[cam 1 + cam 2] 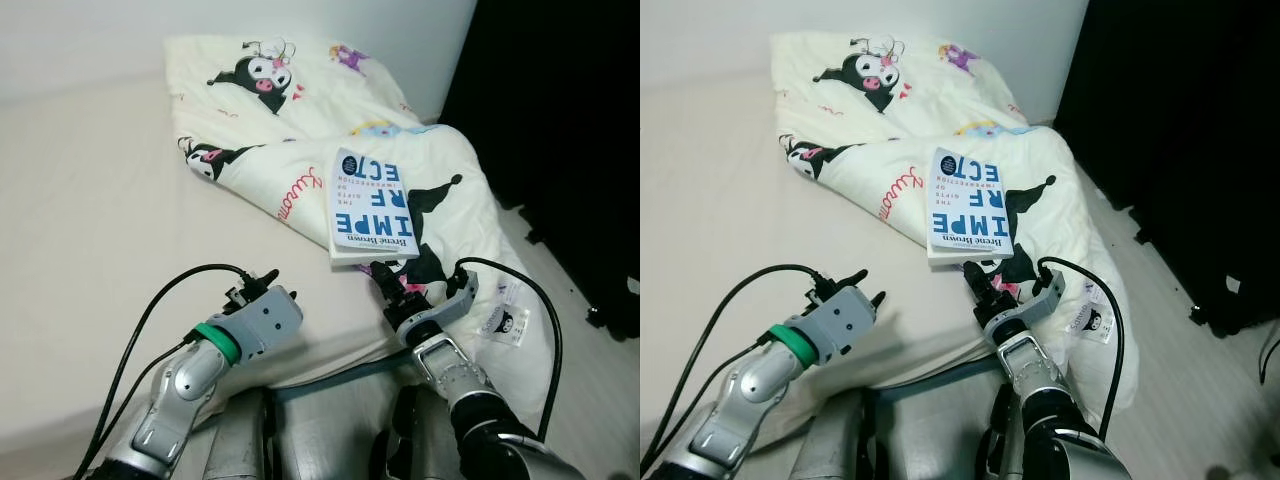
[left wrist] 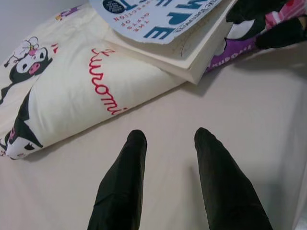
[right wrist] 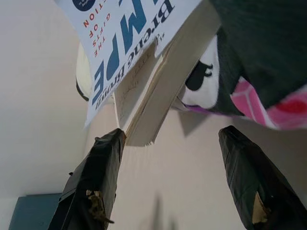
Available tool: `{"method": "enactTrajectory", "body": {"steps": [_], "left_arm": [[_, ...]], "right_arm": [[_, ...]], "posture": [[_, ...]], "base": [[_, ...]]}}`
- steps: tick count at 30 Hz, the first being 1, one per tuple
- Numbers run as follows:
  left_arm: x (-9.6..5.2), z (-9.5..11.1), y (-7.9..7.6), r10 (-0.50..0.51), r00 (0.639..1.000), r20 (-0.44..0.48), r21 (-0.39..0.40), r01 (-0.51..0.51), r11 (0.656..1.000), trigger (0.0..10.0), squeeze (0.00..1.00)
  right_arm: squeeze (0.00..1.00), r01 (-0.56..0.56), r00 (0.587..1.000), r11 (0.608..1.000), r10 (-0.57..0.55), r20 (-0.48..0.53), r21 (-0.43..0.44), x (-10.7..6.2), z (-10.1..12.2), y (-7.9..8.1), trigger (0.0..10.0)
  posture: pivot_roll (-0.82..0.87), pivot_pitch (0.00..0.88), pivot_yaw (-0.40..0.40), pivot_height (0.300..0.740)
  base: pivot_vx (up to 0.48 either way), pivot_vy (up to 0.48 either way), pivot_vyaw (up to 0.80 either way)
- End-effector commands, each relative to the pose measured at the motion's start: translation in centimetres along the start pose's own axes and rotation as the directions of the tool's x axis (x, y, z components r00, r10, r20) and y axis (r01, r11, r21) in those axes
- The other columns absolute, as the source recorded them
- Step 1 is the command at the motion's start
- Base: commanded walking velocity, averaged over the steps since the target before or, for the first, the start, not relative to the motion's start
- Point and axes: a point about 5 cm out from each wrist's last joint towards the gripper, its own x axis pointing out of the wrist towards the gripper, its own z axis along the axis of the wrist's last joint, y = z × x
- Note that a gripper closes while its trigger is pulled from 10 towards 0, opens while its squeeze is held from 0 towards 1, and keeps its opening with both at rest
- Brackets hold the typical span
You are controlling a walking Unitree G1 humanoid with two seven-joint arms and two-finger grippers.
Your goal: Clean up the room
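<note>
The bed (image 1: 80,250) runs from nine o'clock across the middle of the head views, and a cartoon-printed blanket (image 1: 300,160) lies crumpled on it from twelve o'clock down to four. On the blanket's near fold, just right of centre, rests a white paperback book (image 1: 372,208), face up.

The step in hand looks like picking up that book. The right gripper (image 1: 388,285) sits at six o'clock of the book, fingers spread wide with nothing between them, tips just short of its near edge. Next it likely needs to push forward so one finger slips under the pages and the other over the cover, then clench.

The left gripper (image 1: 262,281) hovers over bare sheet at eight o'clock of the book, fingers apart and empty.

The right wrist view adds the cover curling up off the page block, a handy gap.
</note>
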Motion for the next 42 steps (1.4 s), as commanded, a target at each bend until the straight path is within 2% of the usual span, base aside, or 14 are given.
{"method": "enactTrajectory", "body": {"steps": [1, 8, 16, 25, 33, 38, 40, 42], "left_arm": [[-0.7, -0.4, -0.2, -0.017, 0.999, -0.031, -0.005, 0.017, 1.0, 10.0, 0.0], [-1.4, -0.2, 0.2, -0.031, 0.998, -0.054, 0.002, 0.031, 1.0, 10.0, 0.0], [-2.0, 0.0, 0.5, -0.041, 0.997, -0.069, 0.011, 0.042, 0.999, 10.0, 0.0], [-2.4, 0.1, 0.4, -0.044, 0.996, -0.08, 0.011, 0.045, 0.999, 10.0, 0.0], [-2.3, 0.3, 0.5, -0.044, 0.996, -0.081, 0.014, 0.045, 0.999, 10.0, 0.0], [-2.4, 0.3, 0.5, -0.044, 0.995, -0.085, 0.012, 0.045, 0.999, 10.0, 0.0], [-2.4, 0.3, 0.4, -0.046, 0.995, -0.087, 0.011, 0.047, 0.999, 10.0, 0.0], [-2.4, 0.3, 0.4, -0.046, 0.995, -0.087, 0.011, 0.047, 0.999, 10.0, 0.0]], "right_arm": [[0.0, 0.017, 1.0, 1.0, -0.017, -0.004, -0.006, -0.2, -0.3, -0.4, 10.0], [0.0, 0.012, 0.996, 0.998, -0.007, 0.085, -0.062, -0.1, 2.5, -0.4, 10.0], [0.0, -0.034, 0.996, 0.992, 0.043, 0.074, -0.12, 0.0, 4.0, -0.1, 10.0], [0.0, -0.175, 0.985, 0.966, 0.174, -0.017, -0.189, 1.2, 3.8, 2.0, 10.0], [0.0, -0.236, 0.971, 0.947, 0.22, -0.096, -0.217, 1.8, 2.9, 3.0, 10.0], [0.0, -0.258, 0.966, 0.931, 0.254, -0.049, -0.257, 2.0, 3.9, 3.6, 10.0], [0.0, -0.294, 0.952, 0.918, 0.305, 0.0, -0.267, 2.1, 4.9, 4.2, 10.0], [0.0, -0.294, 0.952, 0.918, 0.305, 0.0, -0.267, 2.1, 4.9, 4.2, 10.0]], "posture": [[0.27, 0.283, 0.097, 0.6], [0.28, 0.3, 0.123, 0.6], [0.3, 0.308, 0.136, 0.6], [0.3, 0.308, 0.136, 0.6], [0.31, 0.303, 0.136, 0.6], [0.3, 0.302, 0.137, 0.6], [0.3, 0.302, 0.137, 0.6], [0.3, 0.302, 0.137, 0.6]], "base": [[0.0, 0.0, 0.0], [0.0, 0.0, 0.0], [0.0, 0.0, 0.0], [0.0, 0.0, 0.0], [0.0, 0.0, 0.0], [0.0, 0.0, 0.0], [0.0, 0.0, 0.0], [0.0, 0.0, 0.0]]}}
